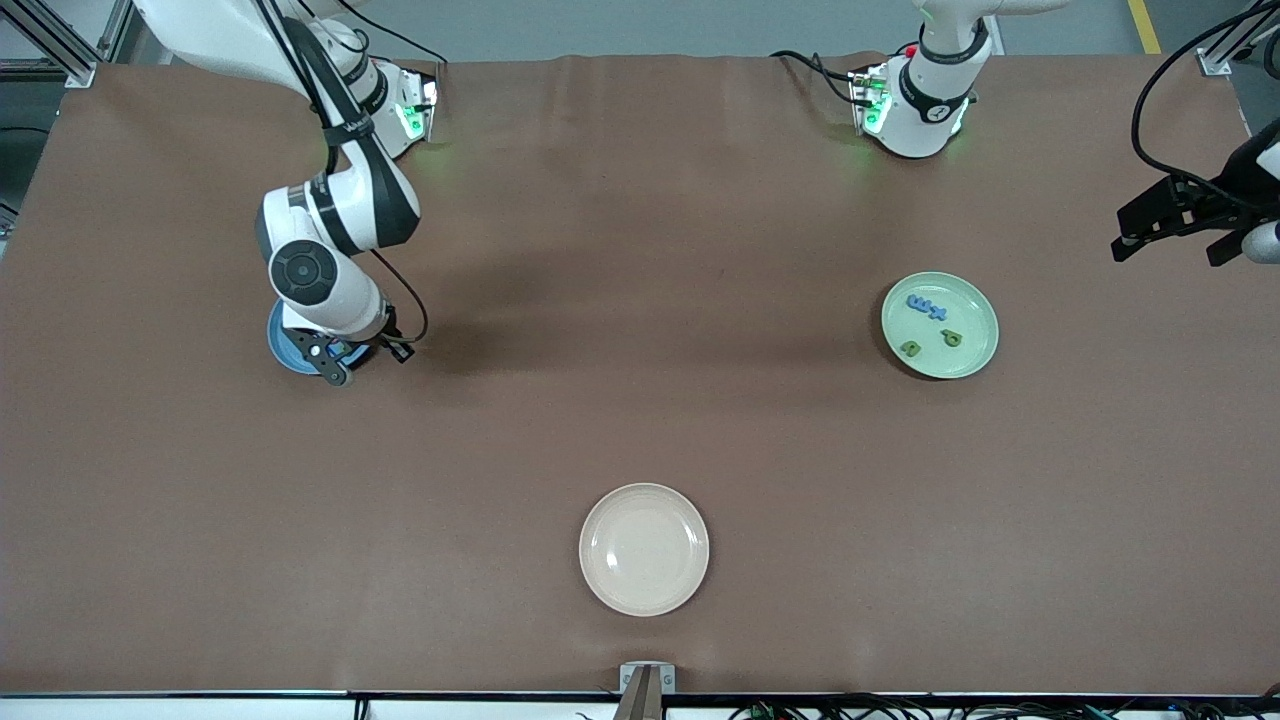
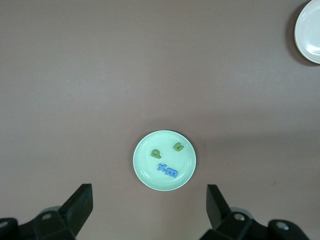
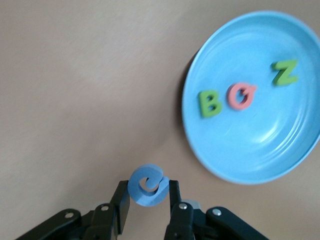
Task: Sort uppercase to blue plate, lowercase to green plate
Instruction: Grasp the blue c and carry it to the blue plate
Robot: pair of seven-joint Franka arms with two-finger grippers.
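You've got the right tool (image 3: 148,200) clamped on the blue G (image 3: 147,186), up over the blue plate's (image 3: 240,155) edge; green B (image 3: 210,103), pink Q (image 3: 241,97), green Z (image 3: 284,73) lie in it; left tool (image 2: 150,207) spread wide, waiting above the green plate (image 2: 145,172) holding four small letters (image 2: 168,170).

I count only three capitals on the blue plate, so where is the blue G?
The blue G is pinched in the right gripper, beside the blue plate at the right arm's end of the table.

Robot lab: aluminium framing (image 1: 60,45), cables (image 1: 1160,90)
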